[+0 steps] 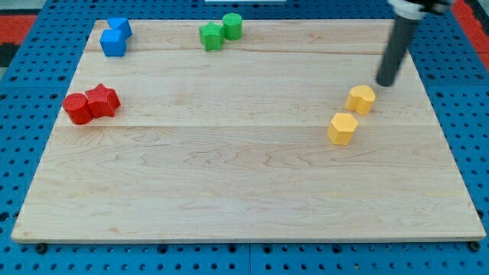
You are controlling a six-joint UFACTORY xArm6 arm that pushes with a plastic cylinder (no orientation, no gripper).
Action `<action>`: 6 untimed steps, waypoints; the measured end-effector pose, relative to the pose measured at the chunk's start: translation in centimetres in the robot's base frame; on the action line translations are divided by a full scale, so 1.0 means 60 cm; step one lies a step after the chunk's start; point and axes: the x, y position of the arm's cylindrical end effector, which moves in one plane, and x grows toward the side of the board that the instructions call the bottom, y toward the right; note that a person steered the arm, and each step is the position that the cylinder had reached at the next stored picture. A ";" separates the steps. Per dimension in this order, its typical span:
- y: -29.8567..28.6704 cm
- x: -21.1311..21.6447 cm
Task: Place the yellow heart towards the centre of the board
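Observation:
Two yellow blocks lie at the view's right. The upper yellow block (361,99) looks like the heart, though its shape is hard to make out. The lower yellow block (343,128) looks many-sided. They sit close together but apart. My tip (386,83) rests on the wooden board (244,183), just up and to the right of the upper yellow block, with a small gap between them. The dark rod rises from the tip towards the view's top right corner.
Two blue blocks (114,37) touch at the top left. Two green blocks (221,31) sit together at the top middle. Two red blocks (90,105) touch at the left edge. Blue pegboard surrounds the board.

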 end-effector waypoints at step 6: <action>-0.246 0.077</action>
